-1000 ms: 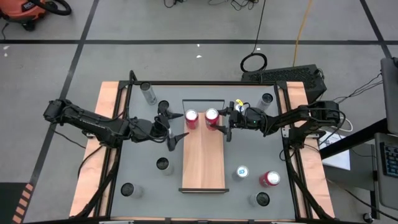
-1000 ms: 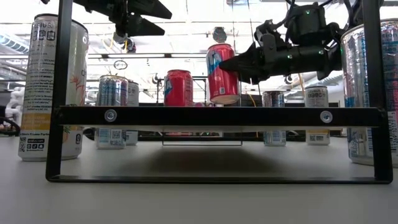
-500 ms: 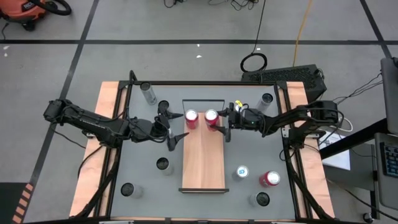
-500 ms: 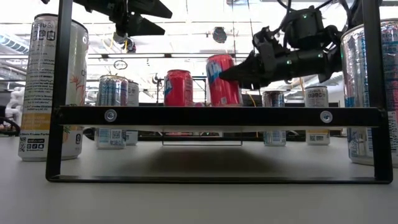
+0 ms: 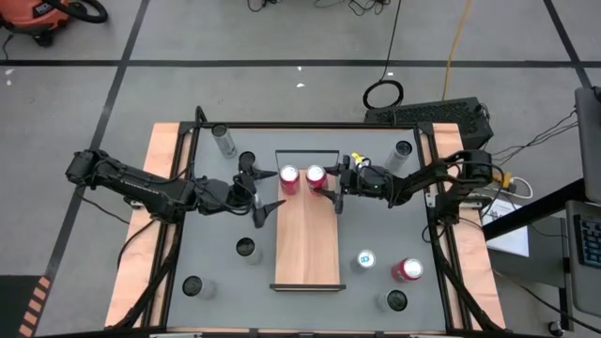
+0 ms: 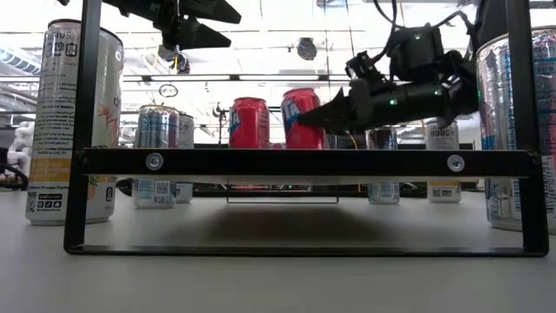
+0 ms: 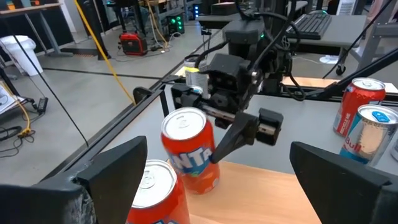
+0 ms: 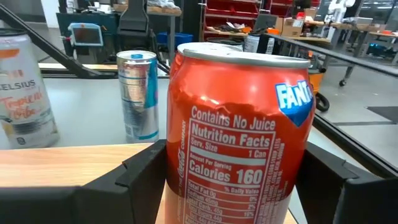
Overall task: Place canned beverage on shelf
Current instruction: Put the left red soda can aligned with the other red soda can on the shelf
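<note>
Right gripper point(image 5: 334, 184) clamps Fanta can point(image 5: 315, 176), seemingly on shelf point(image 5: 306, 246).

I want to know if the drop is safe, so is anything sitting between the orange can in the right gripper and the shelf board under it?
Nothing visible. The right gripper holds the orange can at the shelf surface, beside the red can already standing there. The left gripper waits open off the board's edge.

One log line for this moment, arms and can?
right gripper: shut on orange Fanta can | can: on light-wood shelf | left gripper: open, beside shelf
</note>
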Motion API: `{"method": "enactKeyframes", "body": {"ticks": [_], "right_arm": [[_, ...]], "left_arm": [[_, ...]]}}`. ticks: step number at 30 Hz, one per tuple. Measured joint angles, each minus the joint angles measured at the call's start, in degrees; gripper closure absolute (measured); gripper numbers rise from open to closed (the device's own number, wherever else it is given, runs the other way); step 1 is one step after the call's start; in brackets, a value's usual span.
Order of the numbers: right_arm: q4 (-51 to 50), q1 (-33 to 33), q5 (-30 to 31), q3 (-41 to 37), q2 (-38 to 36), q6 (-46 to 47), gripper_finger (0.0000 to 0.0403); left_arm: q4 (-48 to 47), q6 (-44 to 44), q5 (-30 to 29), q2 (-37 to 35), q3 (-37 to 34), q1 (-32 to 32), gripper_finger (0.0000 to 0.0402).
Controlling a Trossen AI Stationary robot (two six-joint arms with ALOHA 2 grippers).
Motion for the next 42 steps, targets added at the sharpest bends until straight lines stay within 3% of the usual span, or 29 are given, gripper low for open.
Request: {"method": "enactKeyframes", "body": {"ticks": [10,23,33,42], "right_arm": [[-0.57,-0.58,-0.17,4.36,4.77,-0.49,0.0147],[-2.41,-1.29,-0.10,4.50,4.65,1.03,0.0146],[-3.16,-1.29,-0.03,4.50,4.67,1.47,0.0102],[-2.82,-1.25,-0.25,4.43,4.74,3.06,0.0097]], "left_arm": [[-0.43,0.01,1.67,0.00,0.00,-0.04,0.0004],[-1.25,0.02,3.15,0.00,0.00,-0.02,0.0004],[-1.29,-0.33,3.82,0.00,0.00,-0.02,0.0004],[-1.29,-0.42,4.41,0.00,0.00,-0.02,0.0004]]}}
